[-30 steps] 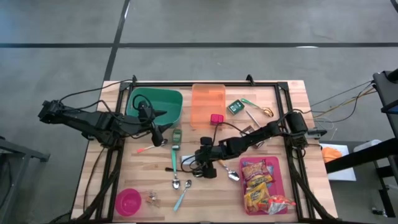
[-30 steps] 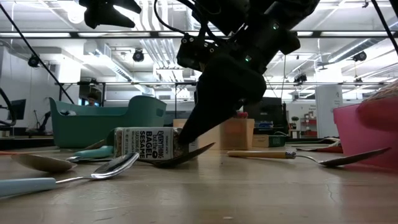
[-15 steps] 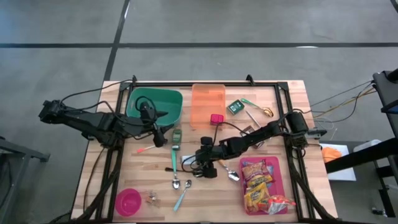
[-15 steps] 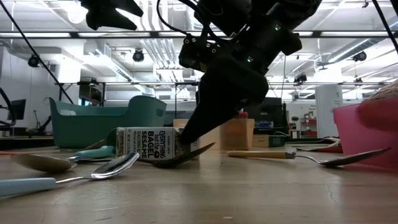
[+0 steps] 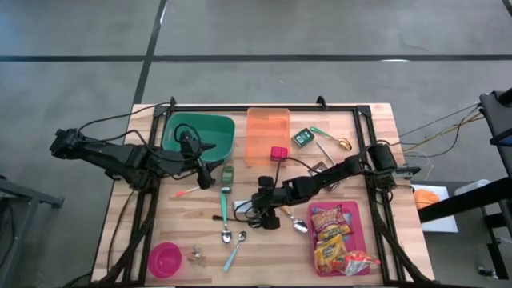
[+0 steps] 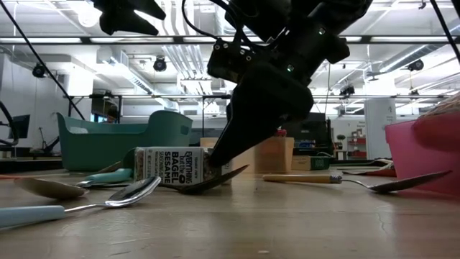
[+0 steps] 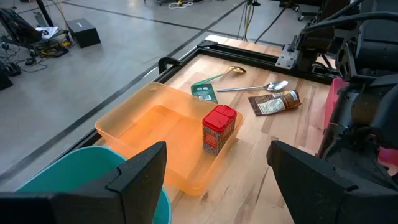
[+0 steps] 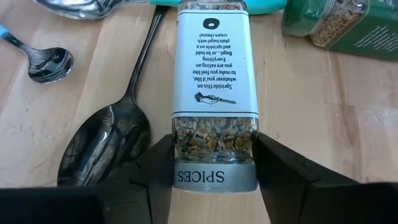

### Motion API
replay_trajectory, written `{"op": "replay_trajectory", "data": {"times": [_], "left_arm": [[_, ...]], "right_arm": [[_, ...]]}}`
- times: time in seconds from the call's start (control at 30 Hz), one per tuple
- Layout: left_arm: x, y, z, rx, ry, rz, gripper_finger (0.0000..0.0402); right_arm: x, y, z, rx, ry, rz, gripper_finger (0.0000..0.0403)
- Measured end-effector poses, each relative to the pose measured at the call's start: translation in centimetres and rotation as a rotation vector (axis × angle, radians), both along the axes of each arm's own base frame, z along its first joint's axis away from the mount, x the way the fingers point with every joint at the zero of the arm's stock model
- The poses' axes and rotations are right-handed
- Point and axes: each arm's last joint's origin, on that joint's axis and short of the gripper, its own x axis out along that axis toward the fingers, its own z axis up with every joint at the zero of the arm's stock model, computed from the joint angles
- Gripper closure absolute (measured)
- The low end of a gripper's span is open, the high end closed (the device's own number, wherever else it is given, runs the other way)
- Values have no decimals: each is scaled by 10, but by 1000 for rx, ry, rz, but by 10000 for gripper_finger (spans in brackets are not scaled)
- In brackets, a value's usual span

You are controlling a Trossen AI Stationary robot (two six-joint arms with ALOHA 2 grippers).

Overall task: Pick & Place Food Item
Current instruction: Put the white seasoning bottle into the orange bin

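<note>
Seasoning jar, clear glass with a white label and a grey base band marked SPICES, lies on its side on the wooden slatted table, its base end set between the two dark fingers of the right gripper. The jaws stand at a narrow setting, one finger against each side of the jar's base; the jar rests on the wood.

Just beside that gripper, touching one finger, lies a dark metal spoon, its handle running alongside the jar. Slightly farther off sits a small bright steel spoon. Past the jar's far end lies a second jar with a green label, also on its side.

From the low view the right gripper comes down steeply onto the jar's end.

Left gripper hangs above the table with its jaws wide, holding nothing. Directly ahead of it stands a small red tin inside a translucent orange plastic tray. Close to one finger is the rim of a teal plastic tub. Beyond the tray lie a green packet, a steel spoon and a brown foil pouch.
</note>
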Motion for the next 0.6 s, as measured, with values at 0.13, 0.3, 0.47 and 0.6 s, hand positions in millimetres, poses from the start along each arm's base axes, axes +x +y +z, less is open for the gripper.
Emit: {"op": "replay_trajectory", "data": {"times": [0.13,0.3,0.47,0.6], "left_arm": [[0,0,0,1,0,0,117],[0,0,-1,5,12,-1,117],[0,0,-1,-21,-2,11,117],[0,0,-1,-32,-9,16,117]], "right_arm": [[-1,0,2,-3,1,4,228],[-3,1,8,-15,19,5,229],[-10,5,21,-79,28,-7,229],[-13,7,33,-77,3,-2,229]]}}
